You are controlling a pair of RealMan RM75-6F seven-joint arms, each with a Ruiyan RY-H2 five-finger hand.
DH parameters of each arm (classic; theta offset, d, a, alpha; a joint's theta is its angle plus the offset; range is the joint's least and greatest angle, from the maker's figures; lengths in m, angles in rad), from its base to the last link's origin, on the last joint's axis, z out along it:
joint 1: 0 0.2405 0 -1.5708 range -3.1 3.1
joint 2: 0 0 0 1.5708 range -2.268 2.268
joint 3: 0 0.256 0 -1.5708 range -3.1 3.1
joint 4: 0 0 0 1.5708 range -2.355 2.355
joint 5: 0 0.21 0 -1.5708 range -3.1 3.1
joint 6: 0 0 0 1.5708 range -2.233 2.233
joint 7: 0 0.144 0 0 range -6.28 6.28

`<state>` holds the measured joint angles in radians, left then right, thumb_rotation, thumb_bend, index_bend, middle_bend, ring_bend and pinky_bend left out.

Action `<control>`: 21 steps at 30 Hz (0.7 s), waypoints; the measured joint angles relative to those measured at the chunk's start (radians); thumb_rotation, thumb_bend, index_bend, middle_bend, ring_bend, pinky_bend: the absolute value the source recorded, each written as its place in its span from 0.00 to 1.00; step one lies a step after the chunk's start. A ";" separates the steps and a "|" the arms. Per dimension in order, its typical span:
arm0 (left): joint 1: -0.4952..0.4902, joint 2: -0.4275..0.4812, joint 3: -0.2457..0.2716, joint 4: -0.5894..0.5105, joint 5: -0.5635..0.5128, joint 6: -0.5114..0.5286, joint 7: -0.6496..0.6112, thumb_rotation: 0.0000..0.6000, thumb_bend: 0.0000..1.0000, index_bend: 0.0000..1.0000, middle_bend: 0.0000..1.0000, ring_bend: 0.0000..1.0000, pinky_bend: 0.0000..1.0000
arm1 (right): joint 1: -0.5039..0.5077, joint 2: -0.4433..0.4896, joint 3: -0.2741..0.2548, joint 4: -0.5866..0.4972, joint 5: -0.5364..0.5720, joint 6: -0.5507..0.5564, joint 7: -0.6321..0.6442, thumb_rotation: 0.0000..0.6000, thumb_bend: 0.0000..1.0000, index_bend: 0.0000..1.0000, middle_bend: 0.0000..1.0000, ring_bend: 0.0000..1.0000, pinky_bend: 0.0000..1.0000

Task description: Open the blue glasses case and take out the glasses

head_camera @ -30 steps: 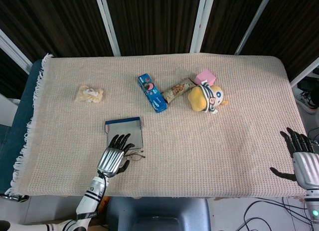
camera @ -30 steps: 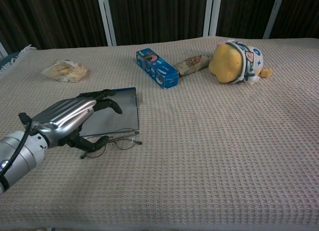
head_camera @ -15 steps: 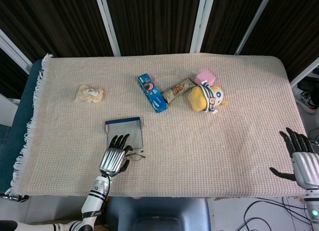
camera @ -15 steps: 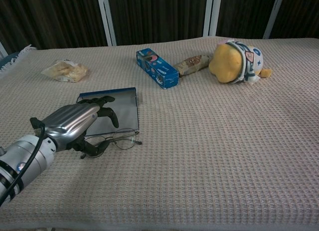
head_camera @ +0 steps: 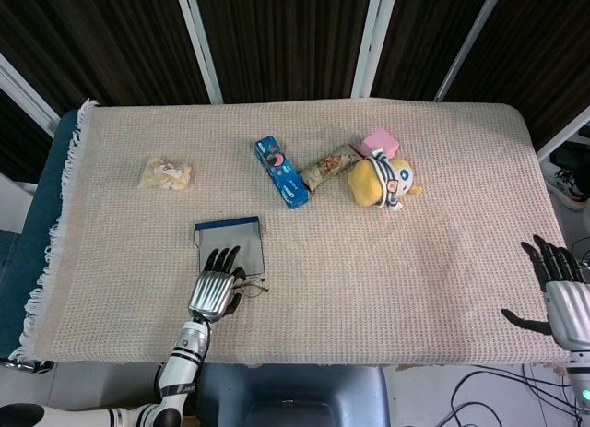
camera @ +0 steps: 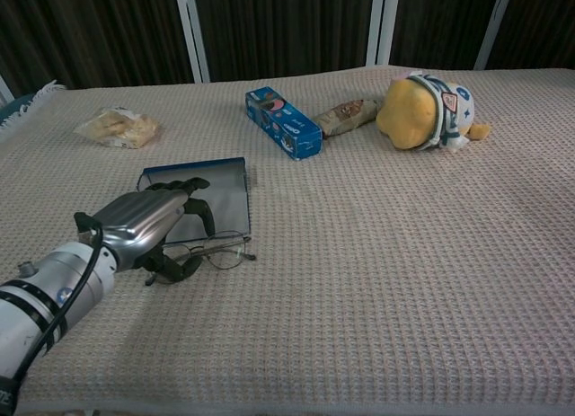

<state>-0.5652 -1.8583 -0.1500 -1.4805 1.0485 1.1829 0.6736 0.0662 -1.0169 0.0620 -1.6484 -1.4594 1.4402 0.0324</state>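
Beige woven cloth covers the table. On it, the left hand (camera: pixel 153 223) hovers with fingers loosely curled, grasping nothing. Under its fingertips lies the opened blue glasses case (camera: pixel 220 196), and the glasses (camera: pixel 216 252) rest just beside its thumb. Far off, the right hand (head_camera: pixel 564 293) is spread, holding nothing.

Bright, even overhead light; soft short shadows; both views sharp; dark backdrop; slight sheen on left hand (camera: pixel 148 220).
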 measured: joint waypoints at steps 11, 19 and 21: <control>-0.020 -0.025 -0.022 0.037 -0.025 -0.011 0.003 1.00 0.36 0.44 0.05 0.00 0.04 | -0.002 0.003 0.002 0.004 0.000 0.003 0.010 1.00 0.06 0.00 0.00 0.00 0.00; -0.026 -0.027 -0.017 0.043 -0.030 -0.014 0.023 1.00 0.39 0.51 0.07 0.00 0.04 | -0.003 0.004 0.002 0.004 -0.001 0.006 0.015 1.00 0.06 0.00 0.00 0.00 0.00; -0.029 -0.027 -0.014 0.044 -0.038 -0.017 0.038 1.00 0.40 0.53 0.08 0.00 0.04 | -0.004 0.005 0.002 0.005 -0.003 0.007 0.018 1.00 0.06 0.00 0.00 0.00 0.00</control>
<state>-0.5941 -1.8855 -0.1644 -1.4363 1.0103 1.1660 0.7114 0.0622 -1.0121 0.0635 -1.6429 -1.4620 1.4472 0.0503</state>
